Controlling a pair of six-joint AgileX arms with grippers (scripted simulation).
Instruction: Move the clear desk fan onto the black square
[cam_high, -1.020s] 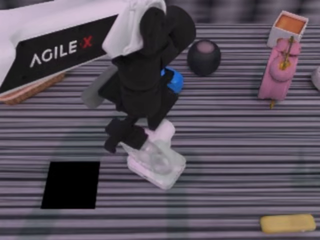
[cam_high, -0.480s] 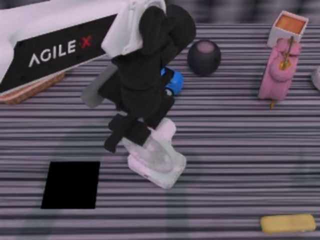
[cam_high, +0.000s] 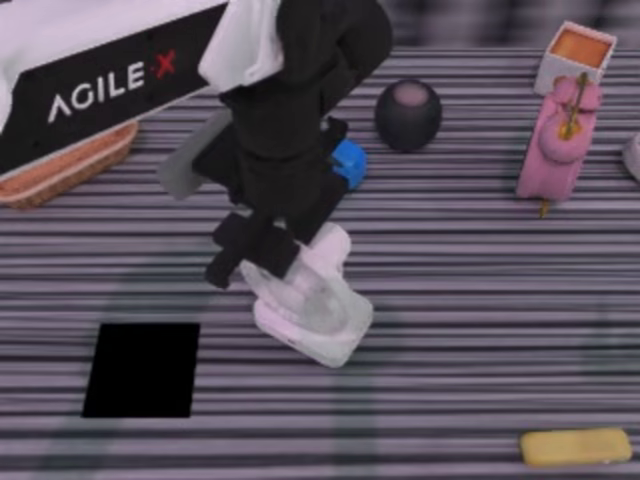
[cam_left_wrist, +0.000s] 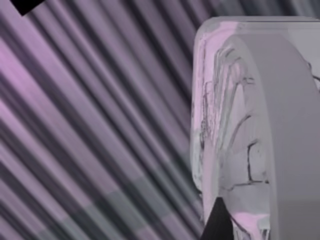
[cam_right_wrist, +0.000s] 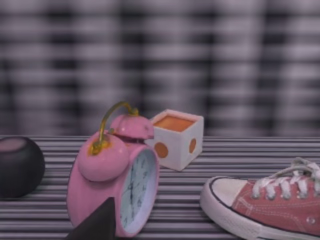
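In the top view the left arm reaches down from the upper left of the frame toward the middle of the striped counter (cam_high: 470, 300). Its tool, the left tool (cam_high: 262, 262), sits just left of centre, directly over the clear desk fan (cam_high: 318, 310). The dark fingers come down onto the upper left part of the fan's caged head, and the fan spreads out from under them toward the lower right, its pale rectangular base just lifted off the counter. The fingers look closed around the fan's head, touching it.

The left wrist view shows the fan (cam_left_wrist: 250, 130) very close, filling the right half of the frame, with one dark fingertip (cam_left_wrist: 216, 222) against its lower edge. A corner of the black square (cam_left_wrist: 25, 5) shows at the upper left of that frame.

In the top view the black square (cam_high: 140, 370) lies at the lower left, well apart from the fan and bare.

A blue toy car (cam_high: 348, 163) peeks out just behind the arm, and a round black speaker (cam_high: 408, 113) sits to its right. A pink alarm clock (cam_high: 560, 140) and a white cube with an orange top (cam_high: 575, 55) stand at the upper right.

The right tool does not show in the top view, and the right wrist view does not show whether it is open or closed.
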